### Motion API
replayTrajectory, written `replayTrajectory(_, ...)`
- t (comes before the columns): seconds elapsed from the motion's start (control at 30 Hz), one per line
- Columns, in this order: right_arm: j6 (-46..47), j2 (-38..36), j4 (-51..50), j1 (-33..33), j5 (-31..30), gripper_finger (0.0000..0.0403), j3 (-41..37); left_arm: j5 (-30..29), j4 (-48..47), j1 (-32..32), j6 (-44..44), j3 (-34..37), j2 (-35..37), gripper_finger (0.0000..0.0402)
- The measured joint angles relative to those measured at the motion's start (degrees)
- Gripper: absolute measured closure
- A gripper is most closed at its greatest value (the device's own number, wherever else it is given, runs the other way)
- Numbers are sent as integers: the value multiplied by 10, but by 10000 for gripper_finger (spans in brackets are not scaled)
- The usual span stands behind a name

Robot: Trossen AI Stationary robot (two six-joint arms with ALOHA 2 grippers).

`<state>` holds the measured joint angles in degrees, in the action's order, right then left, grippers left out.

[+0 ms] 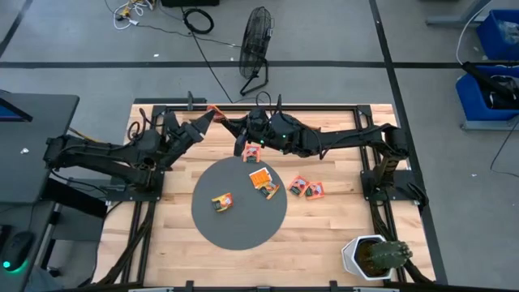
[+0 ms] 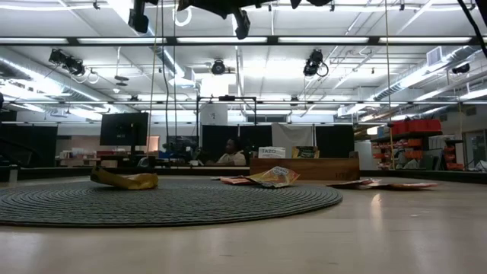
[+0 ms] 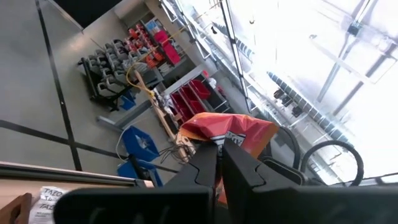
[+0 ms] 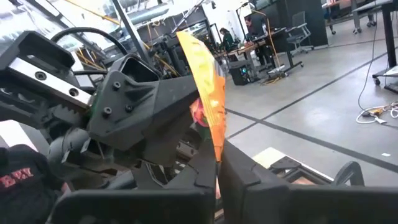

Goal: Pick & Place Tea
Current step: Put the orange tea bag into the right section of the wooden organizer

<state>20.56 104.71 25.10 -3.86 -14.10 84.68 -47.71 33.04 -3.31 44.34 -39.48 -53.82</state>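
Above the far edge of the table [image 1: 324, 235], both claws meet over one orange packet [image 1: 214, 110] — it looks like a hand-over in mid-air, judged from how each wrist camera shows the same kind of packet pinched at its own fingertips. The left gripper [image 1: 209, 113] is closed on the packet [image 3: 227, 134], which stands out past its tips, crumpled and red-orange. The right gripper [image 1: 242, 146] is also clamped shut on a thin orange packet [image 4: 208, 93] seen edge-on, with the other arm's claw just behind it in that view. Whether both hold the very same packet or one each, I cannot tell for sure.

Held this high, the packet is well clear of the grey disc [image 1: 239, 204] below — likely so it can be re-gripped or turned before being set down. Other tea lies under and nearer than the right claw: a yellow packet [image 1: 221, 202] and two orange ones [image 1: 261, 180] on the disc, three more [image 1: 306, 189] just off its rim on the wood.

Both arms reach inward from their own sides, stretched nearly level — the left one angled up towards the far rail, the right one long and straight across, wrist held level at its end.
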Motion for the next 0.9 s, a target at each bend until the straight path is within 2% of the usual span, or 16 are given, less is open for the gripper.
replayTrajectory(0.23, 15, -9, -32, -1, 2, 399, 0, 0, -2, 0, -7, 0, -4, 380)
replayTrajectory(0.43, 13, -53, -123, -9, 23, 402, 3, 43, -8, -3, -68, 2, 20, 364)
replayTrajectory(0.57, 15, -94, -230, -22, 15, 402, 1, 37, 0, -1, -106, -2, 47, 362)
replayTrajectory(0.73, 15, -159, -378, -42, 24, 402, 1, 45, -50, -3, -128, 0, 63, 365)
replayTrajectory(0.83, 29, -197, -488, -60, 43, 403, 3, 43, -89, -2, -118, -1, 75, 365)
replayTrajectory(0.9, 34, -211, -602, -74, 51, 403, 30, 49, -126, -2, -104, 0, 79, 365)
